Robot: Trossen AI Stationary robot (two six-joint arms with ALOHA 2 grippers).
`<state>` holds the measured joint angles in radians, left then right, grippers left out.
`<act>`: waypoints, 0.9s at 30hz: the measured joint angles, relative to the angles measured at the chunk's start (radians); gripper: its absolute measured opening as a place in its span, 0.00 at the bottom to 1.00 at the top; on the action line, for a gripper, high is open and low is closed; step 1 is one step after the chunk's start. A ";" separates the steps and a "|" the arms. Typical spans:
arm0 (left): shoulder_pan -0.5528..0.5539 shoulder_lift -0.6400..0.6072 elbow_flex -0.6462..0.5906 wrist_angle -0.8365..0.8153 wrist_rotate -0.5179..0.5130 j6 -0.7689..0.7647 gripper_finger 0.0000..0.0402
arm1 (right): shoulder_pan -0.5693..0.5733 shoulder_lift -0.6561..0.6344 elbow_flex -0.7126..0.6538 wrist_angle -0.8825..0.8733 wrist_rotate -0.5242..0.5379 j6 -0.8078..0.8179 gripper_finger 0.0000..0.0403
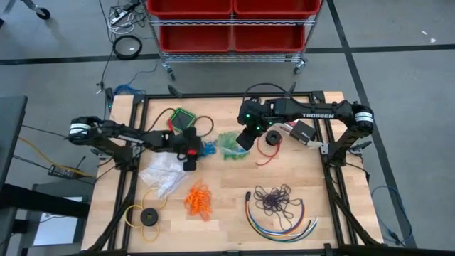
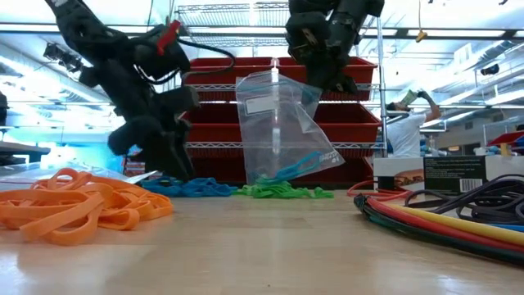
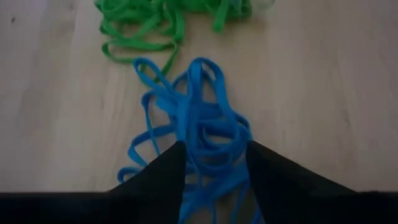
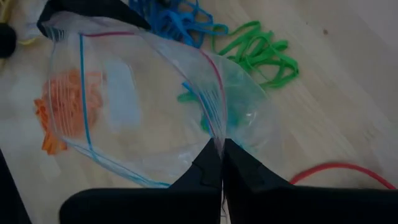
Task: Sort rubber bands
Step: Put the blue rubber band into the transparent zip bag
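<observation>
A bunch of blue rubber bands (image 3: 199,118) lies on the wooden table beside a green bunch (image 3: 155,25). My left gripper (image 3: 216,149) is open and slants down over the blue bunch's near end, one finger on each side. My right gripper (image 4: 222,152) is shut on a clear zip bag (image 2: 282,123), which hangs over the green bands (image 2: 282,191) with a few blue strands inside. An orange bunch (image 1: 199,199) and a dark purple bunch (image 1: 274,199) lie nearer the front edge. My left gripper has blue strands (image 3: 208,165) running between its two fingers and under their tips. The fingers come slanting down from the table's left. Whether they press on the strands I cannot tell; the bunch lies flat on the table. My right gripper pinches the bag's mouth rim (image 4: 217,134) at the zip line between its two fingers, coming from above and slanting down. The bag hangs open below the fingers, its lower end close to the green bands.
A second clear bag (image 1: 163,174) lies left of the orange bands. A yellow ring with a black disc (image 1: 146,215) lies front left, and multicoloured cables (image 1: 281,222) curve along the front right. A red cord with a black disc (image 1: 270,141) lies beside my right gripper.
</observation>
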<state>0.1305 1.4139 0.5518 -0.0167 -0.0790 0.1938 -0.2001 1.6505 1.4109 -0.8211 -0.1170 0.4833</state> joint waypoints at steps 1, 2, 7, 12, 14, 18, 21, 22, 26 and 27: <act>0.013 0.000 0.000 0.013 0.028 -0.004 0.39 | 0.000 0.000 0.000 0.009 0.001 -0.004 0.00; 0.023 0.000 0.000 0.017 0.051 -0.011 0.37 | 0.001 0.000 0.000 0.018 0.002 -0.006 0.00; 0.048 0.018 -0.001 0.028 0.072 -0.019 0.22 | 0.004 0.000 0.000 0.025 0.005 -0.007 0.00; 0.046 0.021 -0.001 0.028 0.126 -0.015 0.03 | 0.013 0.000 0.000 0.027 0.010 -0.016 0.00; 0.047 0.020 -0.001 0.027 0.119 -0.016 0.02 | 0.016 0.000 0.000 0.026 0.012 -0.016 0.00; 0.042 0.010 0.024 0.003 0.100 -0.040 0.01 | 0.023 0.000 0.000 0.027 0.023 -0.017 0.00; 0.023 -0.026 0.076 -0.040 0.094 -0.044 0.01 | 0.029 0.000 0.000 0.027 0.023 -0.022 0.00; 0.012 -0.048 0.092 -0.066 0.084 -0.043 0.01 | 0.031 0.000 0.000 0.026 0.023 -0.023 0.00; -0.017 -0.103 0.166 -0.178 0.010 -0.053 0.00 | 0.036 0.000 0.000 0.027 0.027 -0.024 0.00; -0.016 -0.104 0.174 -0.212 -0.011 -0.072 0.01 | 0.036 0.000 0.000 0.029 0.027 -0.024 0.00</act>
<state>0.1146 1.3098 0.7255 -0.2291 -0.0896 0.1216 -0.1642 1.6505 1.4109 -0.7919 -0.0897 0.4591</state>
